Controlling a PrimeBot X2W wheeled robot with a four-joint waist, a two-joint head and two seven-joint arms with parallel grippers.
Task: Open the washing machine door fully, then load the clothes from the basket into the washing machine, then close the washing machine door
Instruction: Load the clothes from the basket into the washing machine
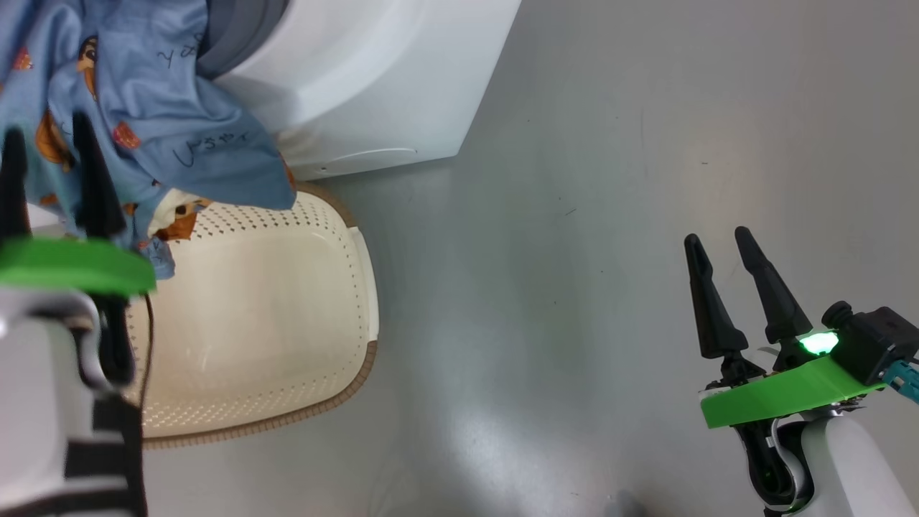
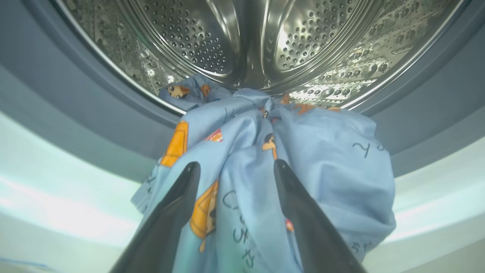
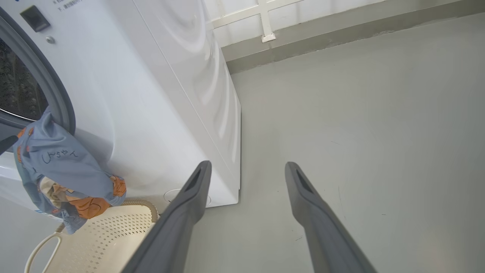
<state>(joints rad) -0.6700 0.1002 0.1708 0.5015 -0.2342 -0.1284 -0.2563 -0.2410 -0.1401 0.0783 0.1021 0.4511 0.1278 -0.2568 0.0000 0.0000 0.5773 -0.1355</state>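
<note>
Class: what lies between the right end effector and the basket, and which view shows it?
Bare grey floor separates the right end effector from the basket, shown in the head view.

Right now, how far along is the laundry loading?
Done: the basket looks empty. In hand: the clothes hang half out over the washing machine rim, before the open left gripper. Left: push them fully in, close the door.
</note>
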